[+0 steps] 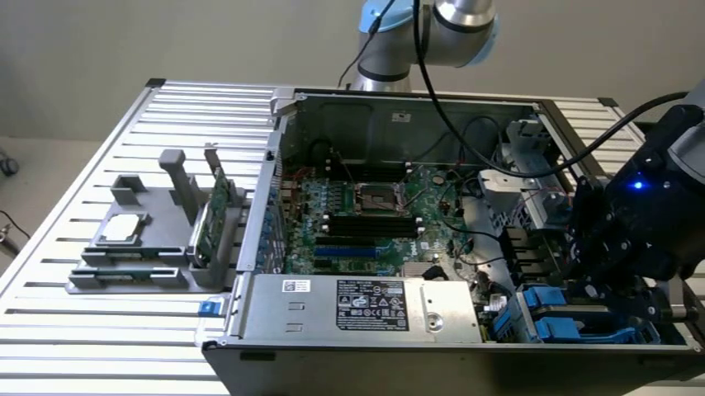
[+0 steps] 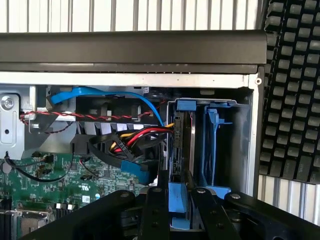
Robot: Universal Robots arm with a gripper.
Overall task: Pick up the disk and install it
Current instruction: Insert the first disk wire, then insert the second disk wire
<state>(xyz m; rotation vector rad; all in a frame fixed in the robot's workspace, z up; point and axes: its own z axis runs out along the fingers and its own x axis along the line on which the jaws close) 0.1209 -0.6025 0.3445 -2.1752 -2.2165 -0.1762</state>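
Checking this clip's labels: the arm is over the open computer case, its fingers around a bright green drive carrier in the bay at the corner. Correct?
One detail is off: the carrier is bright blue, not green, as the wrist view shows. The rest holds: the fingers sit either side of it in the drive bay at the corner of the open case.

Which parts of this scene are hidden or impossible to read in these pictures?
- Disk, wrist view: only its blue carrier edge shows between the claw fingers; the drive bay walls hide the rest.
- Disk, exterior view: the black wrist housing covers the bay.
- Power supply label, exterior view: print too small.
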